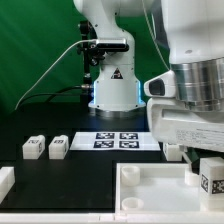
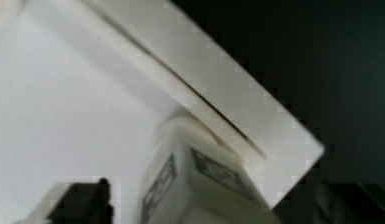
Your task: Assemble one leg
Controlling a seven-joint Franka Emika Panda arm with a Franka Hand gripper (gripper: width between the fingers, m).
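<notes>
Near edge, tray: the large white tray (image 1: 150, 190) with a raised rim fills the near right of the exterior view; a smaller white part (image 1: 5, 182) shows at the near left edge.

Upright leg: 1 leg (image 1: 212, 178), tagged, stands upright at the exterior view's right, directly under the gripper (image 1: 210, 160) and in the tray's corner.

Gripper state: the fingers are opening around the top of this leg, with more than the leg's width between them; the wrist view shows the leg (image 2: 198, 175) right below the camera with a dark finger (image 2: 79, 200) beside it.

Key relation: the leg's long axis runs vertical, in line with the gripper's approach. The tray surface (image 2: 82, 110) lies straight below it, its edge running diagonally across the wrist view. My judgement is that the coming move is to grip the leg again and turn it in its corner socket.

Middle, spare legs: 2 more legs (image 1: 33, 147) (image 1: 58, 147) lie side by side on the black table (image 1: 90, 165) at the left, well apart from the gripper.

Far: the marker board (image 1: 122, 139) lies flat before the arm's base (image 1: 112, 90).
</notes>
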